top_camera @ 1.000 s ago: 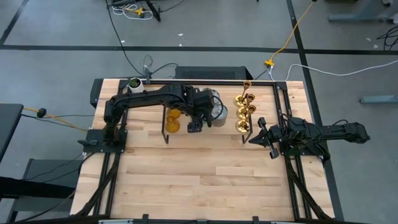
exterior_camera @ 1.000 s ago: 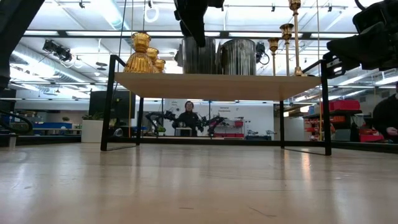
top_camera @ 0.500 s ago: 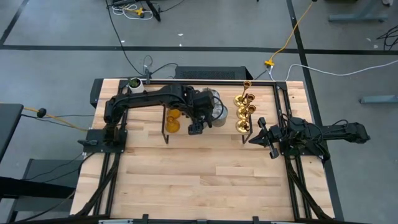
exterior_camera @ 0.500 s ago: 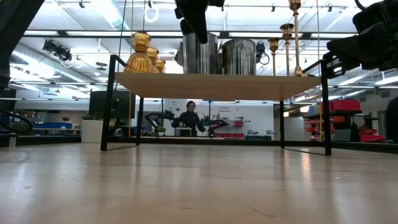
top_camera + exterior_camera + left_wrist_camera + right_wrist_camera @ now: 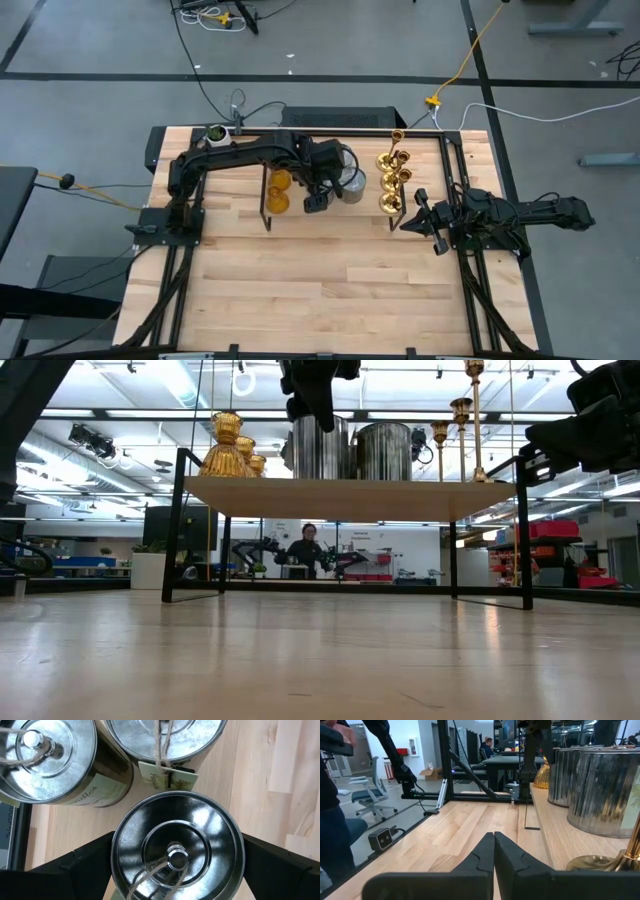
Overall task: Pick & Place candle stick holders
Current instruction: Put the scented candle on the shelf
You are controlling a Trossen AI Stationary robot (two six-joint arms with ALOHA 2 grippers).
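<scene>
On the wooden rack (image 5: 330, 205), a silver can (image 5: 177, 847) is straddled by the wide-open left jaws (image 5: 177, 865), not gripped. The right jaws (image 5: 493, 851) are kept shut, empty, beside the brass holders (image 5: 392, 180).

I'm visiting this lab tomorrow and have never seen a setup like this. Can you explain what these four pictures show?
All four pictures show one moment, seen by four cameras. The overhead one shows a wooden table with two dark robot arms. On it stands a low wooden rack carrying amber holders, silver tins and gold brass candlesticks. The second camera sits at table height, so the rack looks like a shelf; a person sits far behind. The other two cameras ride on the arms' wrists. The left hand hangs open over the rack, its fingers on either side of a silver tin, not clearly gripping it. The right hand waits beside the rack, shut and empty.
</scene>
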